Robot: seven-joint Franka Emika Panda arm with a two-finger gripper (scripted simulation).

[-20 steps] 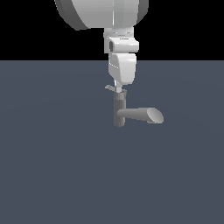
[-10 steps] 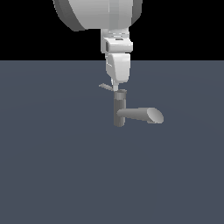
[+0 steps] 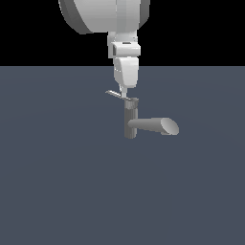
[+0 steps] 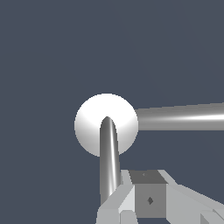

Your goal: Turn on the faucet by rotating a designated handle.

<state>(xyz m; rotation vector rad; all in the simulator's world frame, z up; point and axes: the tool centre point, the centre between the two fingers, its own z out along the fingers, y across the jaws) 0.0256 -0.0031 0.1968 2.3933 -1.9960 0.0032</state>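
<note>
The faucet [image 3: 130,120] is a grey upright post with a thick spout [image 3: 152,125] pointing to the exterior view's right. The handle [image 3: 114,94] is a thin flat lever slanting from the top cap towards the exterior view's left. My gripper [image 3: 124,94] hangs straight down over the cap, its fingertips beside the handle's root. In the wrist view the round cap [image 4: 89,127], the handle [image 4: 109,162] and the spout [image 4: 179,117] all show. The fingers [image 4: 148,197] sit together right beside the handle with nothing between them.
The faucet stands alone on a flat dark grey-blue floor [image 3: 57,191]. The arm's large white body [image 3: 103,14] hangs above and behind the faucet.
My gripper has shifted slightly towards the exterior view's left. The handle has swung a little the same way, so more of it sticks out past the fingers.
</note>
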